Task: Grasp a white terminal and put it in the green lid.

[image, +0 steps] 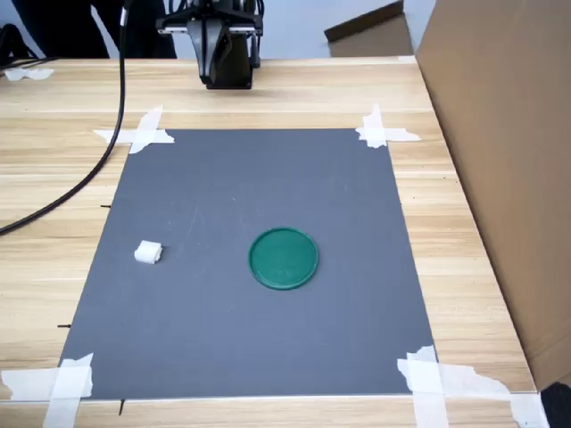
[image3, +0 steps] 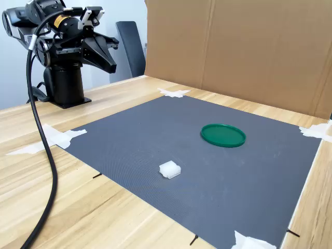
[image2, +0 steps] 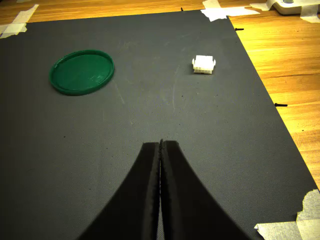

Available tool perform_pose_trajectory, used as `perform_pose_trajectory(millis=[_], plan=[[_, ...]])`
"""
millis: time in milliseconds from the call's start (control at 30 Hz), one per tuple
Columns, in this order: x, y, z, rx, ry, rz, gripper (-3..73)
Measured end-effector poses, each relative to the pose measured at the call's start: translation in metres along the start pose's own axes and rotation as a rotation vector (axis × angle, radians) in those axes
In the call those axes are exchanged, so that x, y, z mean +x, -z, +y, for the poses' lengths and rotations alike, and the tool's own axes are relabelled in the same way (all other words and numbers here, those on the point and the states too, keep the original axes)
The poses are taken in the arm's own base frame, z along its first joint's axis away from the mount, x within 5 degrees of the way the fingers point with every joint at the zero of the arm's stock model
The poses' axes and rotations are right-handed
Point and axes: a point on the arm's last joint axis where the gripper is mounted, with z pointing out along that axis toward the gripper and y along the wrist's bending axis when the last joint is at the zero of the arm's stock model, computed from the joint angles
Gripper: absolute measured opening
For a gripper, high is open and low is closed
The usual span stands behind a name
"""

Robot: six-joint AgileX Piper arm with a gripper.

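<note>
**Terminal on mat, gripper empty**

We see the white terminal (image: pixel 149 253) lying on the grey mat (image: pixel 223 339), well apart from the green lid (image: pixel 283 259), toward the first exterior view's left. Lid looks empty. The gripper (image2: pixel 161 145) hangs above the mat's far edge, fingers pressed together, holding nothing. Terminal's orientation is hard to make out.

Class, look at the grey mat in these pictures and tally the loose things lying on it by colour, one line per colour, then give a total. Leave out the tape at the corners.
White: 1, the white terminal
Green: 1, the green lid
Total: 2
</note>
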Motion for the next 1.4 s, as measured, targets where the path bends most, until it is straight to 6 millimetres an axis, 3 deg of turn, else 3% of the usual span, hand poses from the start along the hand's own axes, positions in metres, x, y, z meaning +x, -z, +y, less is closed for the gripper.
perform_pose_trajectory(millis=[600,700,833,1000,1200,1400], plan=[[0.000,0.000,0.000,0.000,0.012,0.000,-2.7],[-0.007,0.003,0.000,-0.001,0.049,-0.015,-2.7],[-0.026,0.009,0.000,0.001,0.109,-0.047,-2.7],[-0.059,0.008,0.001,-0.038,0.154,0.058,-2.7],[-0.081,0.004,0.002,-0.071,0.223,0.142,-2.7],[-0.135,-0.005,0.011,-0.249,0.376,0.245,-2.7]])
